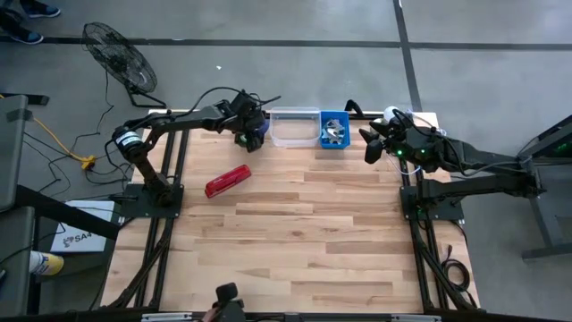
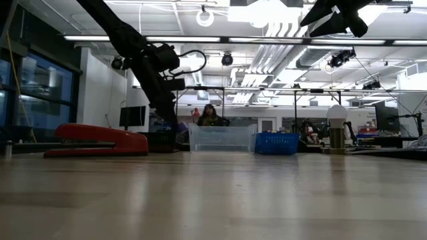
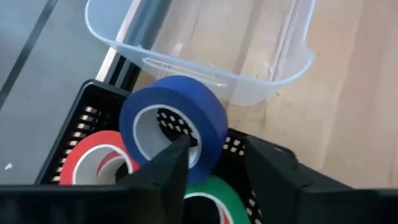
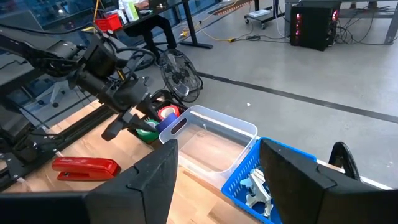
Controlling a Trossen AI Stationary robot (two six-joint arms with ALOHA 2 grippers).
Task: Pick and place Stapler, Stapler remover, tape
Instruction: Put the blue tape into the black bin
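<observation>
We list a wooden bench carrying, along its far edge in the upper middle of the high view, three containers in a row: a black basket, a clear plastic bin and a blue basket holding pale metal pieces that we cannot identify with certainty. The stapler, long and bright red, lies flat on the bench left of centre in the high view, below the black basket and well apart from both arms; in the low view it sits at the left of the frame. We record the left end effector at the black basket, upper left of centre in the high view, its two fingers on either side of the wall of a blue tape roll that stands on edge; whether the fingers are pressing it or only bracketing it we cannot tell. Beside the blue roll in the same basket we note a red tape roll and a green tape roll. The right end effector hangs above the bench just right of the blue basket, fingers apart and holding nothing. A floor fan stands off the bench at the upper left.
</observation>
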